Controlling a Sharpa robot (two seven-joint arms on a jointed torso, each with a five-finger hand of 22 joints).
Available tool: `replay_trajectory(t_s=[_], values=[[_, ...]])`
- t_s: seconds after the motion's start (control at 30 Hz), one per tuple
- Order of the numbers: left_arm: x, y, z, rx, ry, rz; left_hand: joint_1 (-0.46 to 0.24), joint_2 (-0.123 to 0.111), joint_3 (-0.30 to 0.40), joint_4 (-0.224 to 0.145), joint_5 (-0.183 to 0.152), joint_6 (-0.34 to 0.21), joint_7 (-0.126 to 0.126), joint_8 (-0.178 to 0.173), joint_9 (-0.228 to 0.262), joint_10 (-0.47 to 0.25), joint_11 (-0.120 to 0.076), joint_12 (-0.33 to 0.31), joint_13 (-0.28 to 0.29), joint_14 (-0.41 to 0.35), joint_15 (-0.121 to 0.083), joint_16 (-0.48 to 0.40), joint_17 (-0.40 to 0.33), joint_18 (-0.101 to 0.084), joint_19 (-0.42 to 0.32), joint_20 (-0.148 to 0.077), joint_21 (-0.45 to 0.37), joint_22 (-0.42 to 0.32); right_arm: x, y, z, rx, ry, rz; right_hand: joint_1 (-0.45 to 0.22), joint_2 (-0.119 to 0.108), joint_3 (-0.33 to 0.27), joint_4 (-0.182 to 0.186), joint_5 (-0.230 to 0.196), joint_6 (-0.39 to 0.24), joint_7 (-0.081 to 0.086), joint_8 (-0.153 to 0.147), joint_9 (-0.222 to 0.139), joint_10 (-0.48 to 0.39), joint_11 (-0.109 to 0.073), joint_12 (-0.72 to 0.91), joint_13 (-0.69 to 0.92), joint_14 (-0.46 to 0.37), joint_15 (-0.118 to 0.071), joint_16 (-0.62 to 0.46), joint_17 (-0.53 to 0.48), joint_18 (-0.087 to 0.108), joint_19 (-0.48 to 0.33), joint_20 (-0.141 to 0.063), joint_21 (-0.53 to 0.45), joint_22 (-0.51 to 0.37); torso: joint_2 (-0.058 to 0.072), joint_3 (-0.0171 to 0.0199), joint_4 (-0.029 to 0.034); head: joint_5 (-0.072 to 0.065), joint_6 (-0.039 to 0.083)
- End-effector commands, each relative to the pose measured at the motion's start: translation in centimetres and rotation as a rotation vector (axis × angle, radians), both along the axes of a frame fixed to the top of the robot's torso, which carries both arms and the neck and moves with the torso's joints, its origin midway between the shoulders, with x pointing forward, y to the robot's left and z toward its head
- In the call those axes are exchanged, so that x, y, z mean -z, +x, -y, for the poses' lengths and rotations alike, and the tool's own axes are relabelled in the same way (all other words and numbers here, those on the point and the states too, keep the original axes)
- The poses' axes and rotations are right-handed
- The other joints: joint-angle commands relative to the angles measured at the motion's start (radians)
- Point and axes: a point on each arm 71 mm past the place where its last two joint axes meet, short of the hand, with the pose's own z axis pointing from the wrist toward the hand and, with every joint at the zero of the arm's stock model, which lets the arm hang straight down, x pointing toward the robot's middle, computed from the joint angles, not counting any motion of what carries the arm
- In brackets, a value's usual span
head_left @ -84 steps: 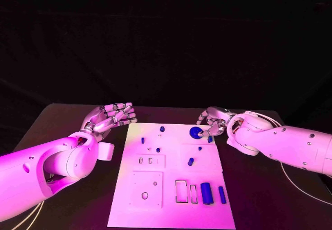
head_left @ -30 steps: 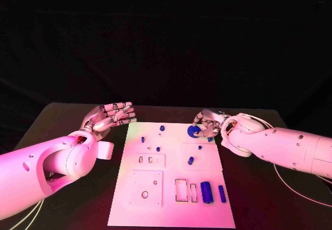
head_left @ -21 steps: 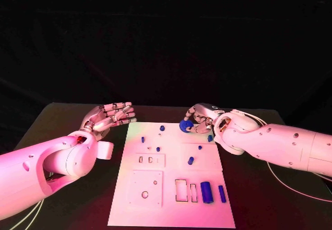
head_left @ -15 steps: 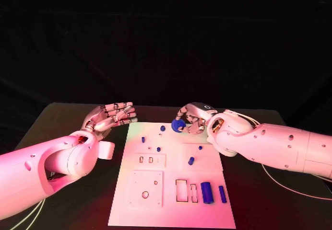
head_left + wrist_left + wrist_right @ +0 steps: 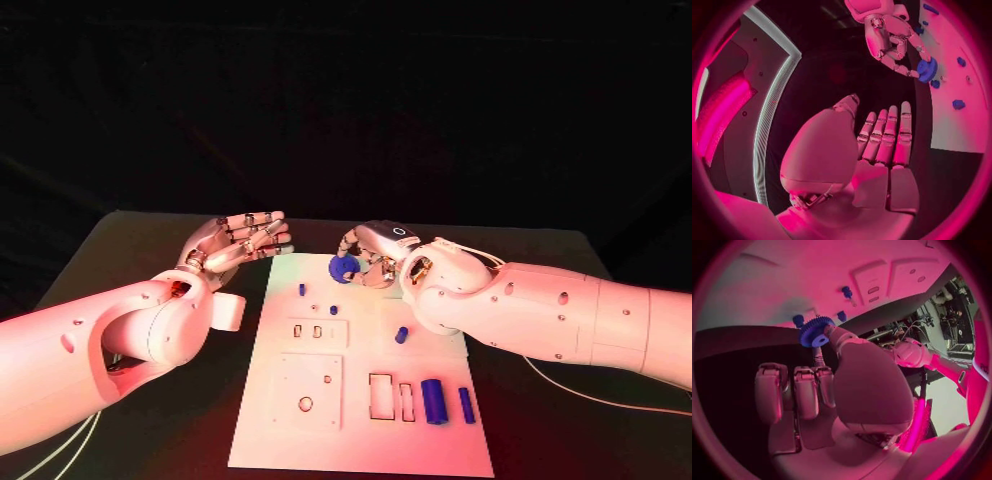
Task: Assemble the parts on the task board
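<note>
The white task board (image 5: 361, 420) lies in the middle of the black table. My right hand (image 5: 375, 252) hovers over the board's far end and pinches a blue gear (image 5: 343, 268) between thumb and finger. The right wrist view shows the gear (image 5: 816, 331) at the tips of that hand (image 5: 856, 385), above the board (image 5: 767, 285). My left hand (image 5: 238, 240) hangs open beside the board's far left corner, fingers apart, holding nothing. In the left wrist view the open left hand (image 5: 882, 145) faces my right hand (image 5: 891, 36) and the gear (image 5: 926, 70).
Small blue pegs (image 5: 302, 290) (image 5: 333, 310) (image 5: 402, 335) stand on the board's middle. A thick blue cylinder (image 5: 431, 400) and a thin blue bar (image 5: 466, 405) lie near the front right, beside rectangular slots (image 5: 381, 395). Black table (image 5: 130, 260) surrounds the board.
My right hand has carried the blue gear leftward across the board's far end, from its right side toward the middle. The left hand has stayed about where it was.
</note>
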Motion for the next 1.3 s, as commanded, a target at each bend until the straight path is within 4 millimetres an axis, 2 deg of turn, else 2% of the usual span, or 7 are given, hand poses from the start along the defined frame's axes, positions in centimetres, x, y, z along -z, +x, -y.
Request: replay_trajectory(t_s=[0.03, 0.27, 0.5, 0.63, 0.93, 1.1, 1.3], values=[[-0.2, -0.1, 0.4, 0.028, 0.004, 0.022, 0.012, 0.002, 0.003, -0.002, -0.005, -0.006, 0.063, -0.003, -0.001, -0.005, 0.001, -0.002, 0.000, -0.010, 0.000, -0.006, 0.001, 0.013, 0.008, 0.000, 0.004, -0.002, 0.5, 0.0, -0.5, -0.002, -0.032, 0.008, -0.004, 0.001, 0.005, 0.002, 0.005, 0.033, -0.019, 0.009, 0.013, 0.037, -0.006, -0.001, 0.164, 0.079, -0.006, 0.004, 0.148, -0.019, 0.020, -0.006, 0.004, 0.147, 0.001, 0.0006, -0.0005, 0.005, 0.001], [-0.3, -0.1, 0.5, 0.030, 0.005, 0.024, 0.013, 0.001, 0.004, -0.002, -0.005, -0.007, 0.063, -0.004, -0.001, -0.005, 0.001, -0.002, 0.000, -0.010, 0.000, -0.006, 0.001, 0.013, 0.008, 0.000, 0.004, -0.002, 1.7, 0.0, -1.6, -0.007, -0.049, -0.018, -0.005, 0.000, 0.007, 0.001, 0.005, 0.033, -0.018, 0.008, 0.013, 0.037, -0.005, -0.001, 0.165, 0.079, -0.005, 0.004, 0.147, -0.018, 0.019, -0.006, 0.002, 0.145, 0.002, 0.0022, -0.0028, 0.009, 0.002], [-0.3, -0.1, 0.6, 0.034, 0.007, 0.026, 0.014, 0.000, 0.005, -0.003, -0.005, -0.006, 0.063, -0.004, -0.001, -0.006, 0.002, -0.001, 0.000, -0.011, 0.000, -0.006, 0.001, 0.013, 0.008, 0.000, 0.004, -0.002, 2.6, 0.2, -1.6, 0.005, -0.069, -0.043, -0.008, -0.003, 0.011, 0.000, 0.004, 0.030, -0.017, 0.006, 0.013, 0.036, -0.005, -0.003, 0.163, 0.079, -0.005, 0.003, 0.145, -0.017, 0.016, -0.006, -0.002, 0.142, 0.002, 0.0029, 0.0000, 0.010, -0.002], [-0.2, -0.1, 0.7, 0.040, 0.008, 0.025, 0.014, -0.001, 0.005, -0.003, -0.005, -0.005, 0.063, -0.003, -0.001, -0.006, 0.002, -0.001, 0.000, -0.011, 0.000, -0.007, 0.001, 0.013, 0.008, 0.000, 0.004, -0.002, 2.9, 0.5, -1.5, 0.017, -0.076, -0.051, -0.009, -0.004, 0.013, 0.000, 0.004, 0.030, -0.016, 0.006, 0.013, 0.033, -0.004, -0.005, 0.159, 0.078, -0.005, 0.003, 0.144, -0.017, 0.015, -0.006, -0.002, 0.141, 0.002, 0.0041, -0.0054, 0.015, -0.001], [-0.2, 0.0, 1.0, 0.048, 0.007, 0.024, 0.014, -0.001, 0.005, -0.003, -0.005, -0.005, 0.063, -0.003, -0.001, -0.006, 0.002, -0.001, 0.000, -0.011, 0.000, -0.007, 0.001, 0.013, 0.008, 0.000, 0.004, -0.002, 3.1, 0.8, -1.7, 0.022, -0.076, -0.056, -0.023, -0.013, 0.027, -0.002, 0.000, 0.018, -0.011, -0.003, 0.011, 0.030, 0.000, -0.009, 0.155, 0.078, -0.001, 0.002, 0.140, -0.016, 0.012, -0.004, -0.006, 0.138, 0.002, 0.0042, -0.0046, 0.009, 0.000], [-0.2, 0.0, 1.0, 0.048, 0.007, 0.023, 0.014, -0.001, 0.005, -0.003, -0.005, -0.005, 0.063, -0.003, -0.001, -0.006, 0.002, -0.001, 0.000, -0.011, 0.000, -0.007, 0.001, 0.013, 0.008, 0.000, 0.004, -0.002, 3.2, 0.8, -1.9, 0.015, -0.075, -0.073, -0.059, -0.030, 0.043, 0.001, -0.040, -0.045, 0.013, -0.050, -0.002, -0.007, 0.021, -0.047, 0.108, 0.075, 0.016, -0.001, 0.131, -0.011, -0.002, 0.009, -0.025, 0.122, 0.002, 0.0037, -0.0027, 0.007, 0.000], [-0.2, 0.0, 1.0, 0.049, 0.007, 0.023, 0.014, -0.001, 0.005, -0.003, -0.005, -0.005, 0.063, -0.003, -0.001, -0.006, 0.002, -0.001, 0.000, -0.011, 0.000, -0.007, 0.001, 0.013, 0.008, 0.000, 0.004, -0.002, 3.4, 0.9, -2.0, 0.014, -0.079, -0.091, -0.088, -0.047, 0.026, 0.008, -0.054, -0.068, 0.022, -0.077, -0.010, -0.030, 0.030, -0.070, 0.080, 0.075, 0.025, -0.001, 0.132, -0.009, -0.007, 0.020, -0.033, 0.116, 0.002, 0.0042, -0.0036, 0.007, 0.000]])
